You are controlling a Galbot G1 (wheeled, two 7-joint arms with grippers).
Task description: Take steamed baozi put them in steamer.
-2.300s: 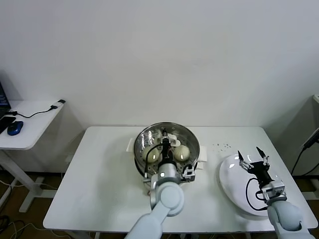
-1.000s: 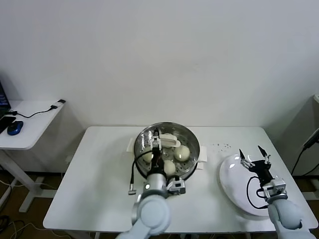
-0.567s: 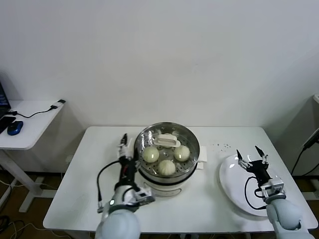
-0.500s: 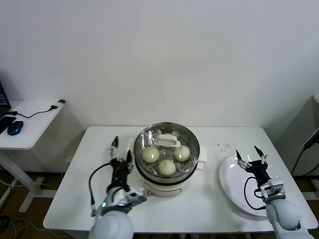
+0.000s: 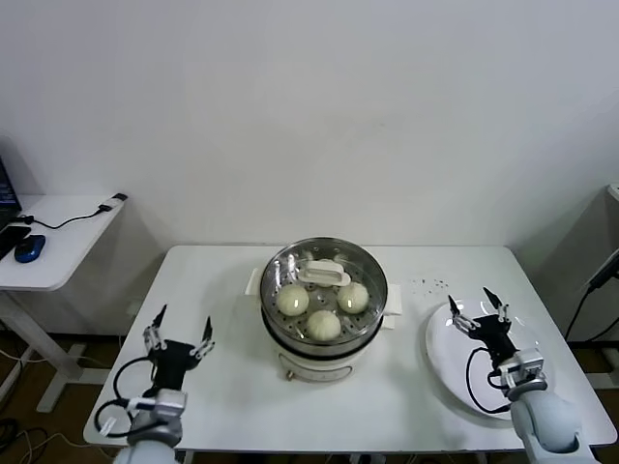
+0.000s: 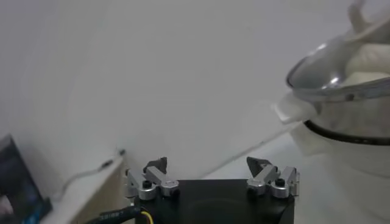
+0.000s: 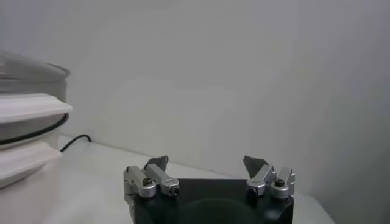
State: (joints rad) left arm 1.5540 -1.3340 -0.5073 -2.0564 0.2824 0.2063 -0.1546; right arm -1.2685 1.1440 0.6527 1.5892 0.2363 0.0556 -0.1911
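Three cream-white steamed baozi (image 5: 309, 302) sit in the shiny silver steamer (image 5: 323, 291) with its white base, right of the black left gripper (image 5: 178, 338); a white plate (image 5: 466, 360) lies beneath the black right gripper (image 5: 479, 311).

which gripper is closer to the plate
Right. The right gripper hovers open over the plate; the left gripper is open on the far side of the steamer.

The steamer (image 5: 324, 309) stands mid-surface (image 5: 222, 280) and blocks the straight line between my two tools. My left tool (image 5: 178, 336) hangs over the near left corner, jaws wide, with bare surface between it and the steamer. My right tool (image 5: 478, 311) hangs over the plate (image 5: 450, 362), jaws wide, well apart from the steamer. Three baozi (image 5: 324, 324) fill the tray's near half.
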